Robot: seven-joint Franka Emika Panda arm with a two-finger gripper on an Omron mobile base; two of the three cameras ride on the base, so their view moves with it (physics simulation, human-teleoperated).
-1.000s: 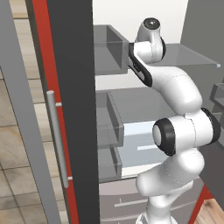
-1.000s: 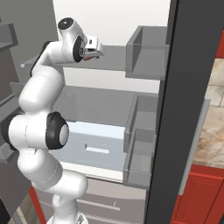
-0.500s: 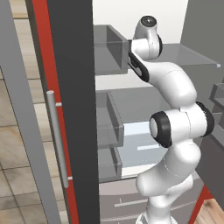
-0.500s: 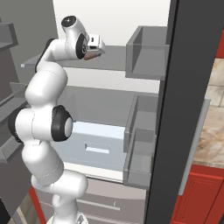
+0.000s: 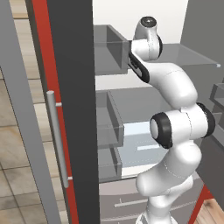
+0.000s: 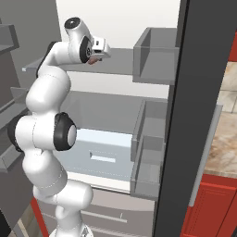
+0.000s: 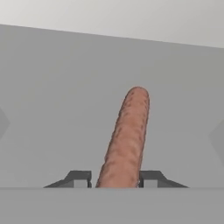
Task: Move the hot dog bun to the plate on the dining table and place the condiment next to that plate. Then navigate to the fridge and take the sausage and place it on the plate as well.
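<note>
Fridge [image 5: 70,109] open | grey shelf [image 7: 52,109] | tool [image 7: 113,179] pinching sausage [image 7: 127,135]

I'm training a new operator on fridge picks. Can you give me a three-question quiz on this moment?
1. True or false: the gripper has its fingers closed against the sausage.
2. The sausage lies on: A) a grey fridge shelf, B) a door bin, C) the bottom drawer.
3. What stands open beside the arm in the left base view?

Key: 1 true; 2 A; 3 the fridge door.
</note>
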